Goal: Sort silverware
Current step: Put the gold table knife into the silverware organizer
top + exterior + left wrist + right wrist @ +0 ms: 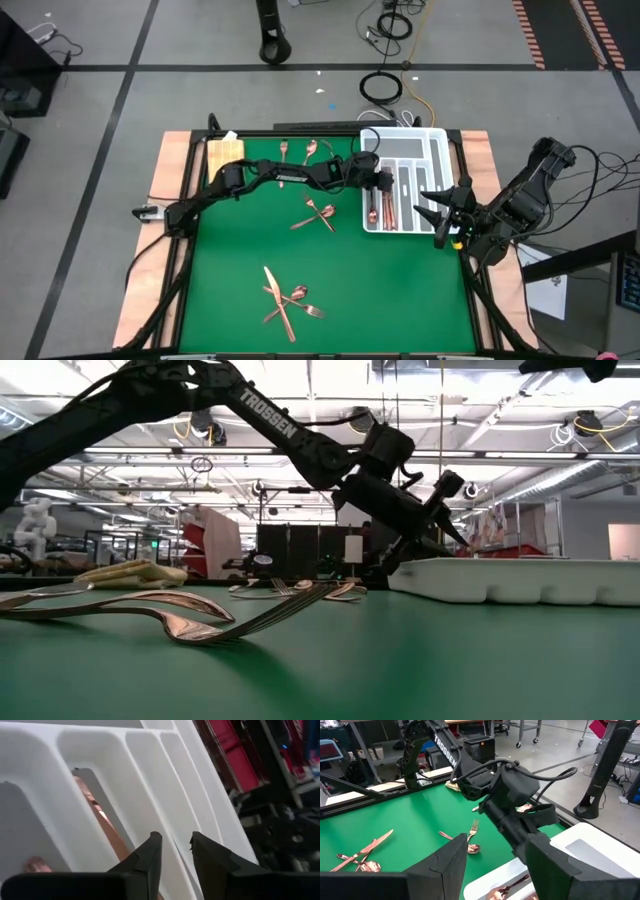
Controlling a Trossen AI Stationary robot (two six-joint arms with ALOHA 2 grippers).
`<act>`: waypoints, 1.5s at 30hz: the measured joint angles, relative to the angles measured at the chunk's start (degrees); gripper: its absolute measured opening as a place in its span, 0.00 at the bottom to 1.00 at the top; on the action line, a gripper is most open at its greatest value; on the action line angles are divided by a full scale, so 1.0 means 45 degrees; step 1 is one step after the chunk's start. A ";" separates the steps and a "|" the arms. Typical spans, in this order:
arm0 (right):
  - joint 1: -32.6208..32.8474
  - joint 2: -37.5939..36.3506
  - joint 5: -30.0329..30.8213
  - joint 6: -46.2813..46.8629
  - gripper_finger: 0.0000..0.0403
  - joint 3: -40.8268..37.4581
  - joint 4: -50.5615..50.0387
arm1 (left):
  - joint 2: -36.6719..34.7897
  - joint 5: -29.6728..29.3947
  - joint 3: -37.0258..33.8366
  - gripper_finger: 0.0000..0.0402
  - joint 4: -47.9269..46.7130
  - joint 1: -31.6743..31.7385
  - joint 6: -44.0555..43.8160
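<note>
I look down on the green-topped worktop (330,280), where the white plastic divided cutlery tray (432,140) sits at the far right corner. My left arm stretches across from the left, its left gripper (383,184) hanging over the tray's left compartments, dark fingers (150,855) slightly parted with nothing between them; copper-coloured silverware pieces (386,208) lie in the compartment just beneath. My right arm waits at the worktop's right edge, its right gripper (441,215) beside the tray's near right corner, fingers (445,865) spread and empty. A tan woven cloth (224,151) lies at the far left corner. Rose-gold forks, knives and spoons are scattered in three loose groups: near the far edge (308,150), mid-worktop (318,212), and toward the near edge (285,298).
</note>
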 joint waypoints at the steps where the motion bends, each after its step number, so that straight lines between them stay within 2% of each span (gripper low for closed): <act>1: 0.0000 0.0000 -0.0001 -0.0005 0.46 0.0000 0.0001 | -0.0046 0.0491 0.0000 0.28 0.0017 0.0113 0.0010; 6: 0.0000 -0.0005 -0.0024 -0.0086 0.46 0.0000 0.0000 | -0.0975 0.3406 -0.0024 0.28 -0.0124 0.0517 0.1247; 10: 0.0000 -0.0005 -0.0048 -0.0147 0.46 0.0000 -0.0033 | -0.2608 0.4122 0.0005 0.28 -0.1788 0.0309 0.3933; 14: 0.0000 0.0024 -0.0390 -0.0353 0.46 0.0000 -0.0083 | -0.4390 0.3964 0.0010 0.28 -0.5814 -0.0150 0.8193; 17: 0.0000 0.0034 -0.0848 -0.0431 0.46 0.0000 -0.0166 | -0.5543 0.2618 0.0015 0.28 -0.9596 -0.0539 1.0227; 19: 0.0000 0.0039 -0.1023 -0.0370 0.46 0.0000 -0.0165 | -0.6005 0.1314 0.0015 0.28 -1.1900 -0.0673 1.0690; 21: 0.0000 0.0042 -0.1074 -0.0347 0.46 0.0000 -0.0140 | -0.6309 0.0703 -0.0023 0.28 -1.3651 -0.0576 1.0768; 25: -0.0116 0.0194 -0.1305 -0.0243 0.46 0.0000 -0.0076 | -0.7284 0.0982 -0.0913 0.28 -1.5300 -0.0532 1.0673; 29: -0.0480 0.0677 -0.2280 -0.0004 0.46 0.0000 -0.0071 | -0.8703 0.1335 -0.2890 0.28 -1.5588 -0.1528 1.0085; 32: -0.0622 0.1165 -0.2477 0.0001 0.46 0.0000 0.0029 | -0.9957 0.1298 -0.4635 0.28 -1.4577 -0.2740 0.8626; 36: -0.0854 0.1736 -0.2437 -0.0053 0.46 0.0000 0.0202 | -1.1084 0.0474 -0.6331 0.28 -1.3188 -0.4942 0.5853; 40: -0.1437 0.2509 -0.3399 -0.0926 0.46 0.0000 0.0491 | -1.1175 -0.0633 -0.6841 0.28 -1.2342 -0.7222 0.4171; 45: -0.2141 0.3408 -0.4899 -0.2618 0.46 0.0000 0.2356 | -1.0603 -0.1404 -0.6932 0.28 -1.2314 -0.9387 0.2935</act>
